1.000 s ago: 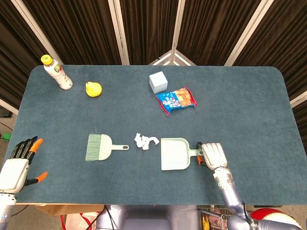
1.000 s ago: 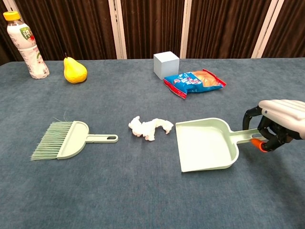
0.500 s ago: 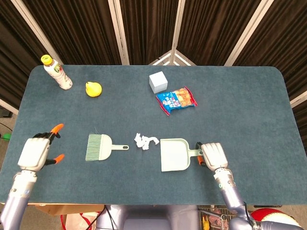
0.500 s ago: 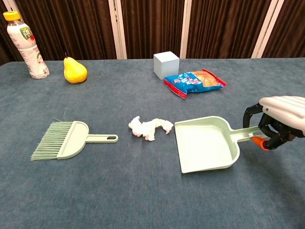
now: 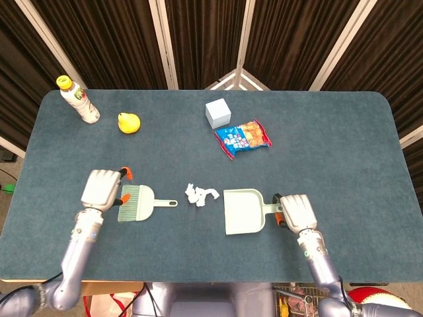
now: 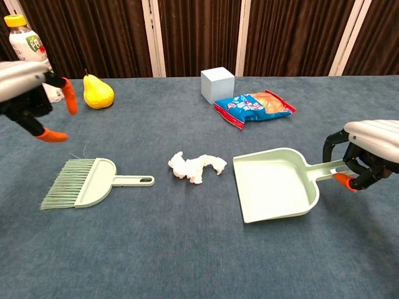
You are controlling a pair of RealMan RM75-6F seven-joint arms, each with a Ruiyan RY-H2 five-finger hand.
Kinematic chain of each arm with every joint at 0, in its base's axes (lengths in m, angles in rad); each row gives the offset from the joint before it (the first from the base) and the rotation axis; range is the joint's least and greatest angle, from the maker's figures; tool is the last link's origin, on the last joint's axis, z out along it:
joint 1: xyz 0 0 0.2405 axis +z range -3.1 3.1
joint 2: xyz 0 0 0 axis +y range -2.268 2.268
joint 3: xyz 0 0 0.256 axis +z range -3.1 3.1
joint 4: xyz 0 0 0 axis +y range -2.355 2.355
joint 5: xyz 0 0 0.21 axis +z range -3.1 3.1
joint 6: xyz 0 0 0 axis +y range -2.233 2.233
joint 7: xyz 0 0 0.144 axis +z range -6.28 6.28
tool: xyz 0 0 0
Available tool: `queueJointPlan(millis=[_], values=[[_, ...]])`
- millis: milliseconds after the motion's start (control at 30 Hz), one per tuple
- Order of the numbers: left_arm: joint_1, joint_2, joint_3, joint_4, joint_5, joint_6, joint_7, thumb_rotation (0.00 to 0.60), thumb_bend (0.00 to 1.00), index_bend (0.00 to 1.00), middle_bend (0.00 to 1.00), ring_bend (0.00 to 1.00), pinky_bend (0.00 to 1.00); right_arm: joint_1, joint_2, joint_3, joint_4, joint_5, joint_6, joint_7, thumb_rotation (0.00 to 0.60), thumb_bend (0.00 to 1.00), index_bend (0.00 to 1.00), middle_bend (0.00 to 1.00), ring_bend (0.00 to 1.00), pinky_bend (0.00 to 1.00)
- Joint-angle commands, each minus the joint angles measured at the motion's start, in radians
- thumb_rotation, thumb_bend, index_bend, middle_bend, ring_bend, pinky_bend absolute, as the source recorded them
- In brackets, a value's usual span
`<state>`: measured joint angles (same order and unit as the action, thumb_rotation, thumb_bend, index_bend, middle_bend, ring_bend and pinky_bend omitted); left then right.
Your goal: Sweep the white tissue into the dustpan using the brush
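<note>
A crumpled white tissue lies mid-table between the brush and the dustpan. The pale green brush lies flat, bristles to the left, handle pointing at the tissue. My left hand hovers just left of and above the bristles, fingers apart, holding nothing. The pale green dustpan sits right of the tissue, mouth facing the tissue. My right hand grips its handle.
At the back of the blue table stand a drink bottle, a yellow pear, a pale cube and a snack bag.
My left hand has swept in from the table's left edge to just beside the brush bristles. The right hand has shifted the dustpan slightly to the right.
</note>
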<state>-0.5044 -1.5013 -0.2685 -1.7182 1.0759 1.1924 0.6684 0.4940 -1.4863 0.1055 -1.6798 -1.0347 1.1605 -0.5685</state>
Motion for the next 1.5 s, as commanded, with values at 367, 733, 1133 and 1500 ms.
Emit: queueJointPlan(millis=[367,733,1133,1500], values=[[-0.145,-0.178,-0.044,0.054,-0.302,-0.008,0.178,0.6,0.35,0.47,1.0,1.0,0.99,0.005,0.011,0.005,-0.005,0.01,0.001,-0.005,0.6,0.59,0.7,0.85,0.87,0.87],[-0.205,-0.267,-0.014,0.102,-0.414,0.017,0.231,0.6,0.37,0.47,1.0,1.0,0.99,0.004,0.017,-0.002,-0.006,0.012,0.001,-0.003,0.6,0.59,0.7,0.85,0.87,0.87],[-0.227,-0.309,0.004,0.163,-0.469,0.027,0.225,0.6,0.4,0.46,1.0,1.0,0.99,0.002,0.027,-0.009,-0.004,0.008,-0.002,0.006,0.6,0.59,0.7,0.85,0.87,0.87],[-0.24,-0.33,0.011,0.2,-0.502,0.022,0.215,0.6,0.46,0.54,1.0,1.0,1.0,-0.001,0.03,-0.015,-0.002,0.001,-0.003,0.014,0.6,0.59,0.7,0.85,0.87,0.87]])
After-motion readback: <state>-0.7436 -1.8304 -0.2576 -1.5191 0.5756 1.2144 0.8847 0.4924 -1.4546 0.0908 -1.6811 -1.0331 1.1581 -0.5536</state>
